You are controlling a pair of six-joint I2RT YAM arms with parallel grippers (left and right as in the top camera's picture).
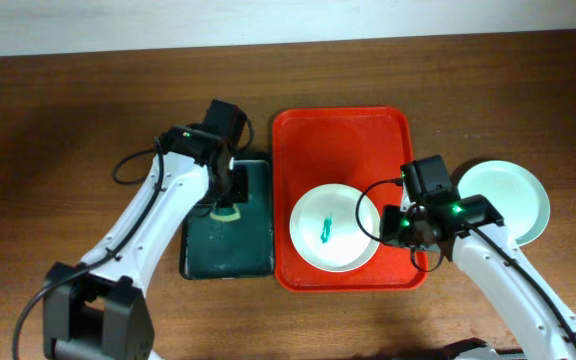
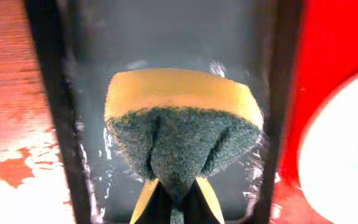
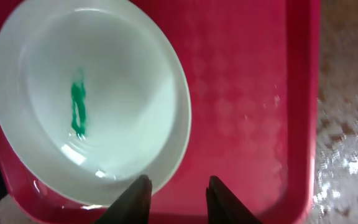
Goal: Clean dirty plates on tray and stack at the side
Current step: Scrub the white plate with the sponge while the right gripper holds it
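The red tray sits at frame centre, the black tray left of it. A smeared plate lies in the red tray's lower half, and a second plate lies off it at right. My left gripper pinches the sponge. My right gripper gapes empty at the smeared plate's rim.

Green-smeared plate on red tray
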